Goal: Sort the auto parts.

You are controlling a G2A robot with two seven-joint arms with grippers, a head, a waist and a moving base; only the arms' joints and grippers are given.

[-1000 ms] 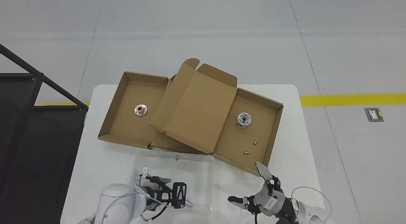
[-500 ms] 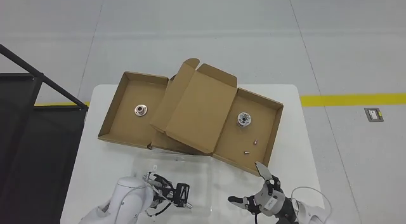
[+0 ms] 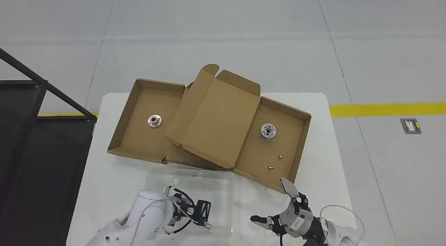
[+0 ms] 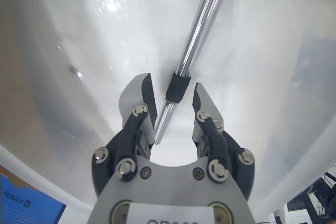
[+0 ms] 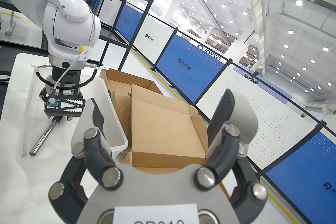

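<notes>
A chrome rod (image 4: 202, 17) with a black band lies in a clear plastic bin (image 5: 115, 135) at the table's front. My left gripper (image 4: 174, 96) is open and low in the bin. Its fingers (image 4: 147, 93) straddle the banded end of the rod without closing on it. The same left gripper (image 5: 64, 104) stands over the rod (image 5: 43, 137) in the right wrist view. My right gripper (image 5: 161, 104) is open and holds nothing, raised at the front right of the table (image 3: 282, 212). A round metal part (image 3: 153, 120) lies in the left cardboard box, another round part (image 3: 267, 130) in the right one.
Two open cardboard boxes (image 3: 209, 124) overlap across the back of the white table (image 3: 324, 169), flaps raised. Two small screws (image 3: 275, 160) lie in the right box. A small dark piece (image 4: 72, 68) sits on the bin floor. A black rack (image 3: 28, 141) stands to the left.
My left arm has shifted a little to the right over the bin. The right arm and the boxes have not moved.
</notes>
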